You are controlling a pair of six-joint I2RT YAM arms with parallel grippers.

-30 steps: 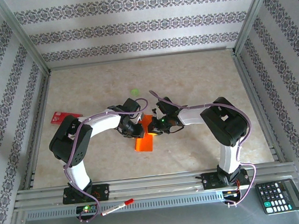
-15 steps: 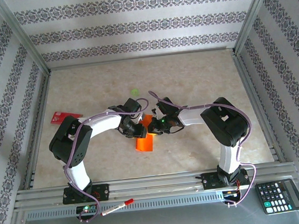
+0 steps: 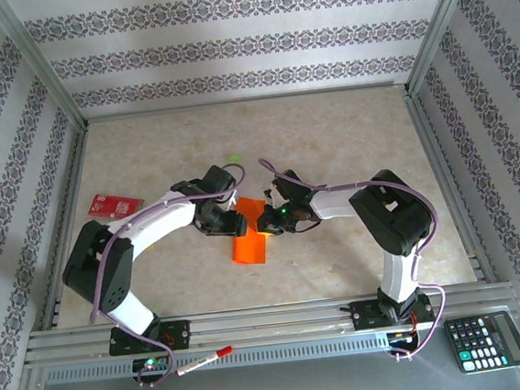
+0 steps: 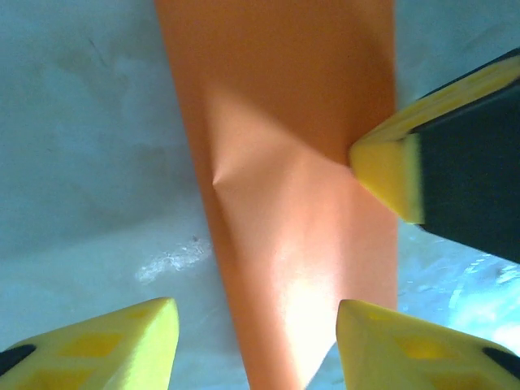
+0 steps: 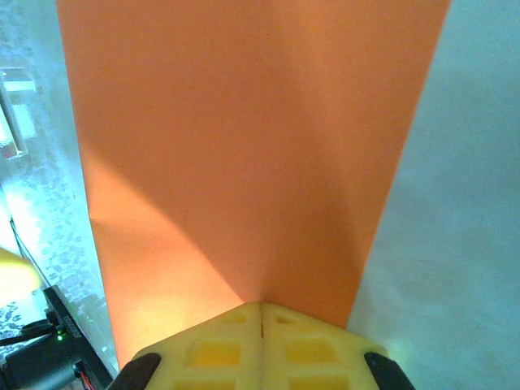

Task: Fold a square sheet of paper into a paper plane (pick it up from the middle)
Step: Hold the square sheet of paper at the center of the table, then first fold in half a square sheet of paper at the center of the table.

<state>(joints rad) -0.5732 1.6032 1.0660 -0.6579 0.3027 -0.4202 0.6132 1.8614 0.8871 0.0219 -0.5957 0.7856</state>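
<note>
A marbled table (image 3: 347, 140) is fenced by a metal frame, with patterned walls on three sides. The left arm (image 3: 152, 224) and right arm (image 3: 371, 203) are bent inward from the near edge so that their ends meet close to the table's middle. A calculator (image 3: 486, 340) is noted on the metal ledge outside the near right corner. The orange paper (image 3: 249, 248) is found flat on the table, just nearward of the middle, folded to a narrow strip; slanted creases are seen across it (image 4: 284, 203) from the left wrist. The left gripper (image 4: 253, 341) is held over the strip with its fingers spread apart and nothing clamped. The right gripper (image 5: 260, 325) is seen with its fingers pressed together, its tip (image 4: 386, 171) touching the strip's edge. A red card (image 3: 114, 205) is recorded by the left edge, a red-capped pen (image 3: 205, 360) on the near ledge, and a small green spot (image 3: 234, 160) farther back.
</note>
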